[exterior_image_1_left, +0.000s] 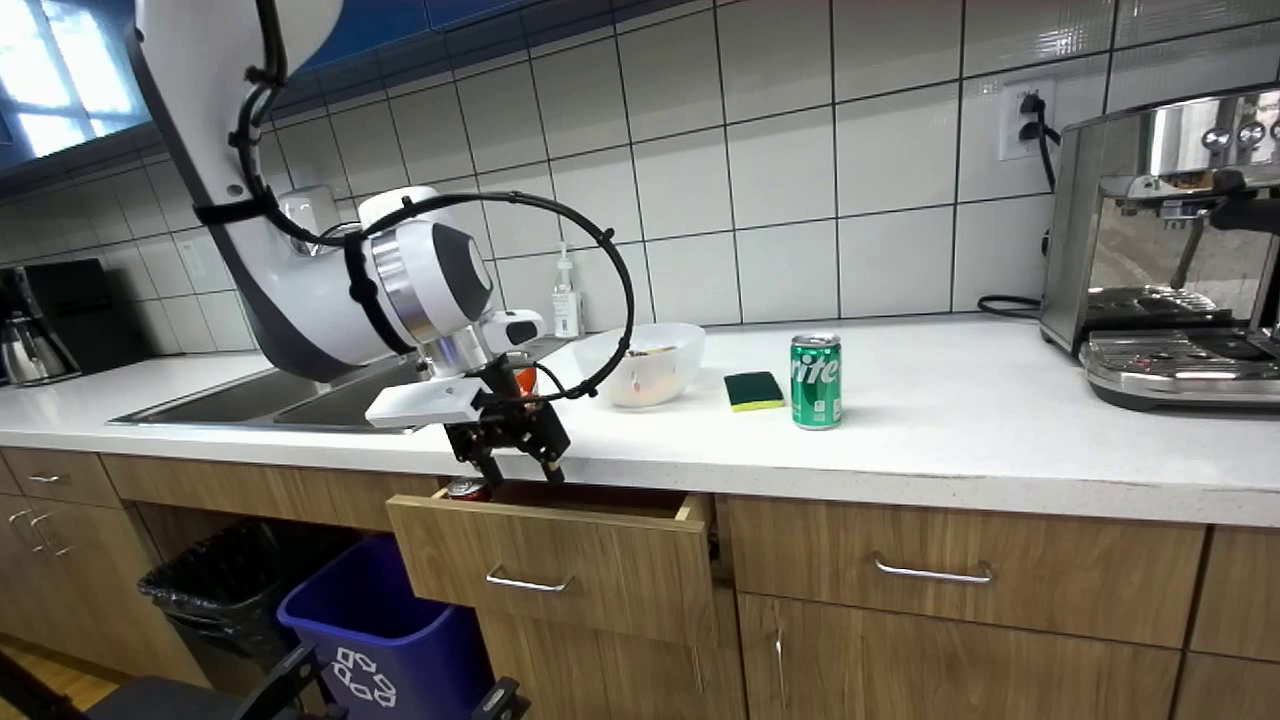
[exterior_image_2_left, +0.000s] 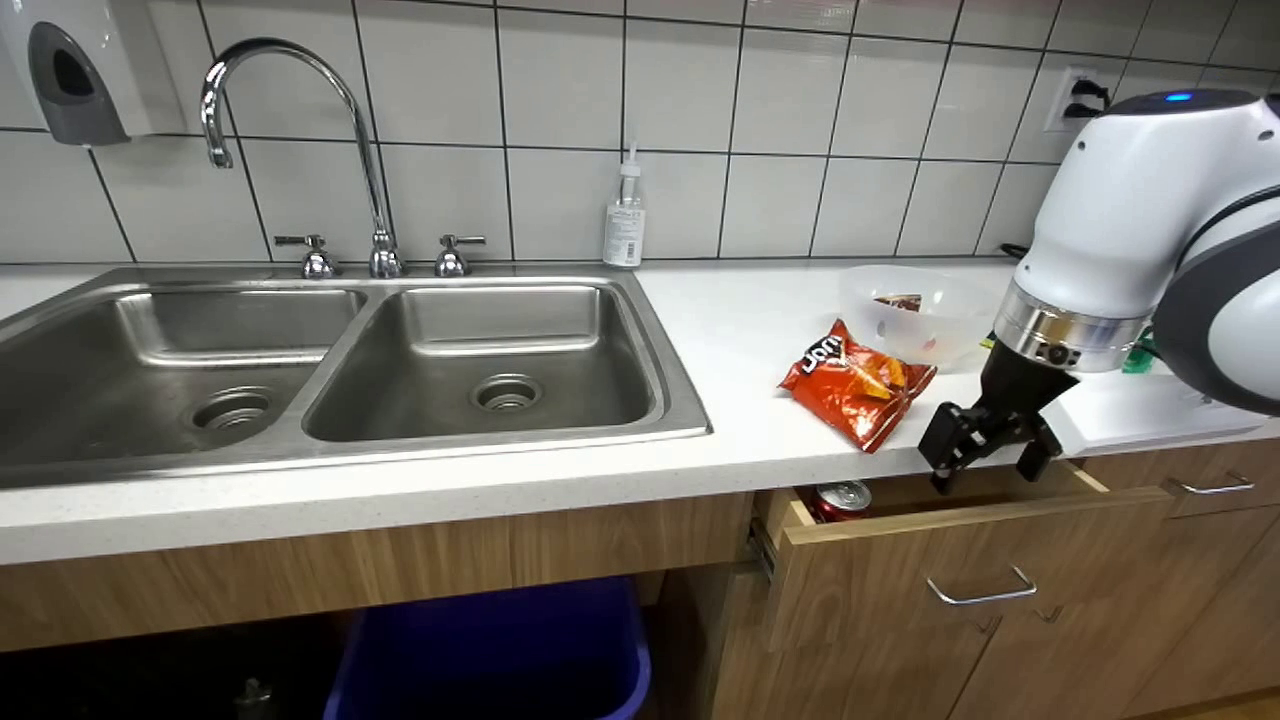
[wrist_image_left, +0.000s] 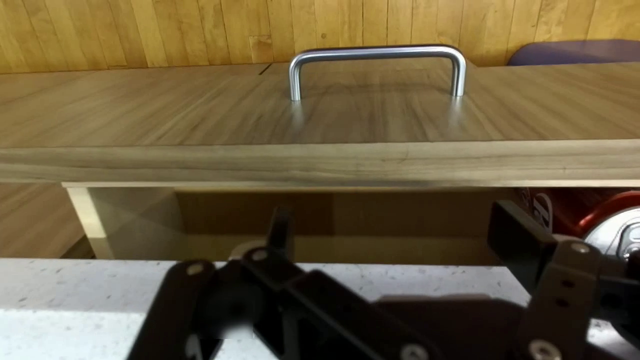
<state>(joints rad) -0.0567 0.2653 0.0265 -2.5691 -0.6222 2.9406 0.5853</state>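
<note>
Gripper (exterior_image_2_left: 985, 475) over the pulled-out drawer (exterior_image_2_left: 880, 575), fingers (wrist_image_left: 565, 290) spread apart.
The drawer's metal handle (wrist_image_left: 377, 51) sits on its outer face. A red can (exterior_image_2_left: 842, 501) stands upright inside, at the end nearer the sink (exterior_image_2_left: 685, 410), partly hidden by the gripper in the wrist view. On the white countertop (exterior_image_2_left: 720, 450), in an exterior view, an orange snack bag (exterior_image_2_left: 858, 388) lies near a translucent bowl (exterior_image_2_left: 940, 325); whether they touch cannot be told. Farther along, in an exterior view, a green-and-yellow sponge (exterior_image_1_left: 754, 391) lies just beside an upright green Sprite can (exterior_image_1_left: 816, 383).
</note>
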